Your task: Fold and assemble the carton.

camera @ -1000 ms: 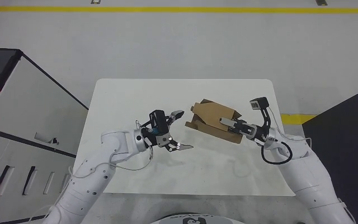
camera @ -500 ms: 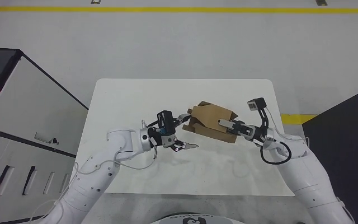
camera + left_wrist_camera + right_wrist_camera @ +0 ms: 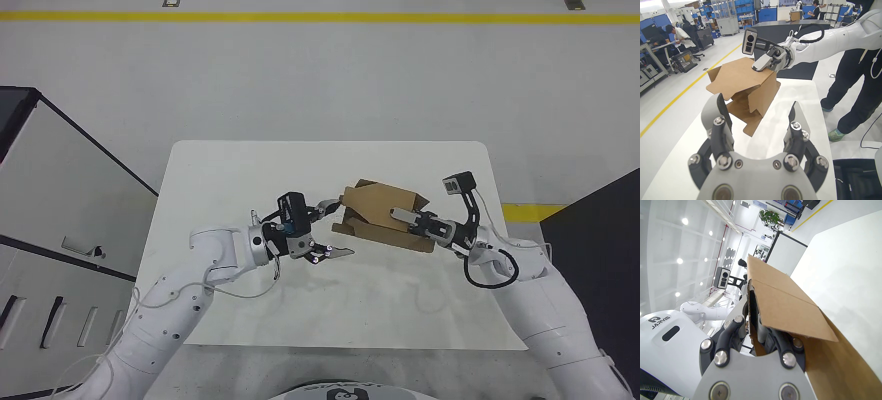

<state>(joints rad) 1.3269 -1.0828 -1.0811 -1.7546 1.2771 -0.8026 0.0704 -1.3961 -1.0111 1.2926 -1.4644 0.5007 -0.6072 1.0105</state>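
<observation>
A brown carton (image 3: 383,210), partly unfolded with loose flaps, is held up above the white table (image 3: 300,320) right of centre. My right gripper (image 3: 402,216) is shut on the carton's top panel from the right; in the right wrist view the cardboard wall (image 3: 783,302) sits clamped between the fingers (image 3: 761,330). My left gripper (image 3: 341,228) is open at the carton's left end, one finger at the upper flap, the other free in the air. In the left wrist view its fingers (image 3: 723,108) straddle the carton's open end (image 3: 745,106), and the right gripper (image 3: 761,65) presses on top.
The table has bare room in front and to the left of the carton. A dark cabinet (image 3: 20,110) stands off the table's left side. Floor with a yellow line (image 3: 320,17) lies beyond the far edge.
My left gripper has moved slightly right, close by the carton's left end, staying open. The right gripper has kept its hold, and the carton shifted slightly.
</observation>
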